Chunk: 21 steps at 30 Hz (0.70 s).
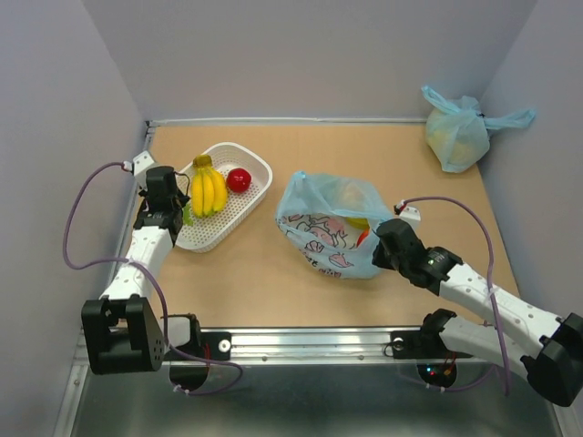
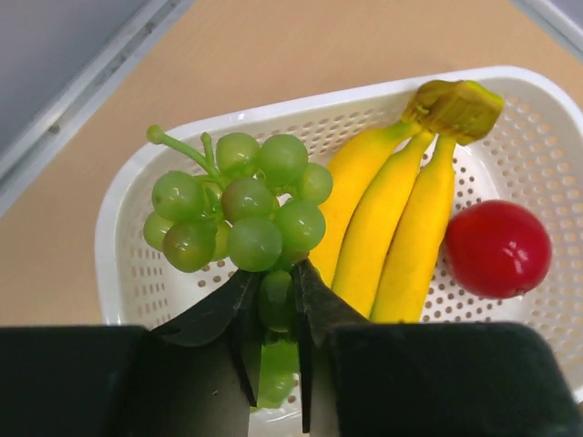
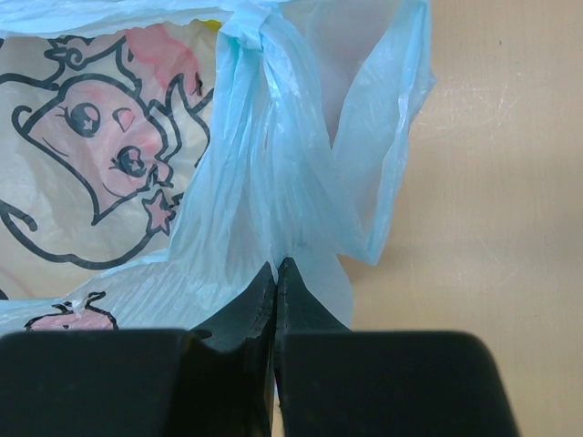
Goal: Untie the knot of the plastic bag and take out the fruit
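My left gripper (image 2: 276, 287) is closed on a bunch of small green toy grapes (image 2: 246, 218), the jaws pinching one low grape while the rest of the bunch fans out above the near end of the white perforated plastic basket (image 2: 273, 114). My own black fingers cover the bottom of that view, so I cannot see whether the bunch touches the basket floor. From the top camera the left gripper (image 1: 180, 215) hides nearly all of the grapes; only a sliver of green (image 1: 187, 216) shows at the basket's (image 1: 260, 164) left rim. In the basket lie a yellow toy banana bunch (image 2: 401, 228) and, just beside it, a round red toy apple (image 2: 496, 248), its right edge near the frame border. My right gripper (image 3: 276, 269) is shut on the thin light blue plastic bag printed with a cartoon girl (image 3: 91, 182), the film pinched between the tips. That bag (image 1: 323, 232) lies on the tan tabletop (image 1: 273, 282), right of the basket, with my right gripper (image 1: 383, 246) at its right edge. A twisted gather of handle strip (image 3: 248, 27) is cut off by the top of the wrist view; I cannot tell whether it is tied. Through the film I make out a blurred yellow shape (image 1: 355, 218) and an orange-red piece (image 1: 363, 238). A plain light blue tied bag (image 1: 458, 135) sits in the far right corner, its yellowish contents unclear.
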Motion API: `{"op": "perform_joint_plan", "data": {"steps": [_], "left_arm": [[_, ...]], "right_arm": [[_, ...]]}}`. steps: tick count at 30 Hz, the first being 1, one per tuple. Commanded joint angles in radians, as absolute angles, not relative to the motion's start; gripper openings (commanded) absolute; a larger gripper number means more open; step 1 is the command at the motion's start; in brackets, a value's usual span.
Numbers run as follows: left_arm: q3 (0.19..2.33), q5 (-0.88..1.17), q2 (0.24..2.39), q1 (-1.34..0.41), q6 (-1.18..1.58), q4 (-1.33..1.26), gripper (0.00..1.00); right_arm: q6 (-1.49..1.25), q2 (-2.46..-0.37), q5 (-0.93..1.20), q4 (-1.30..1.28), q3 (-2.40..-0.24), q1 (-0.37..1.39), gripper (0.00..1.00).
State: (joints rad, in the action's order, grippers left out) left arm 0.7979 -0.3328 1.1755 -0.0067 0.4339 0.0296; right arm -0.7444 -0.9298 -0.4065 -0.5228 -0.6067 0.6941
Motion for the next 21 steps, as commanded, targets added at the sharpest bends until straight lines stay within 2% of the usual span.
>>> {"op": "perform_joint_plan", "data": {"steps": [1, 2, 3, 5, 6, 11, 15, 21], "left_arm": [[0.813, -0.279, 1.184, 0.049, 0.411, -0.008, 0.48], [0.824, -0.270, 1.186, 0.052, 0.405, -0.003, 0.58], [0.825, -0.243, 1.180, 0.052, 0.405, -0.002, 0.72], [0.828, -0.218, 1.157, 0.052, 0.403, 0.021, 0.85], [0.828, -0.189, 1.146, 0.052, 0.405, 0.026, 0.87], [0.827, -0.062, 1.066, 0.023, 0.408, 0.048, 0.88], [0.841, -0.041, 1.009, -0.167, 0.388, 0.054, 0.86], [0.910, -0.072, 1.006, -0.585, 0.379, 0.006, 0.80]], "right_arm": [[-0.730, -0.937, -0.414, -0.494, -0.614, 0.693, 0.01], [-0.724, -0.939, -0.413, -0.494, -0.615, 0.693, 0.01], [-0.723, -0.942, -0.416, -0.494, -0.617, 0.693, 0.01], [-0.726, -0.943, -0.425, -0.494, -0.620, 0.693, 0.01], [-0.726, -0.943, -0.426, -0.492, -0.618, 0.693, 0.01], [-0.733, -0.936, -0.446, -0.494, -0.609, 0.693, 0.01], [-0.781, -0.873, -0.485, -0.499, -0.592, 0.695, 0.01], [-0.859, -0.798, -0.512, -0.528, -0.571, 0.693, 0.01]]}}
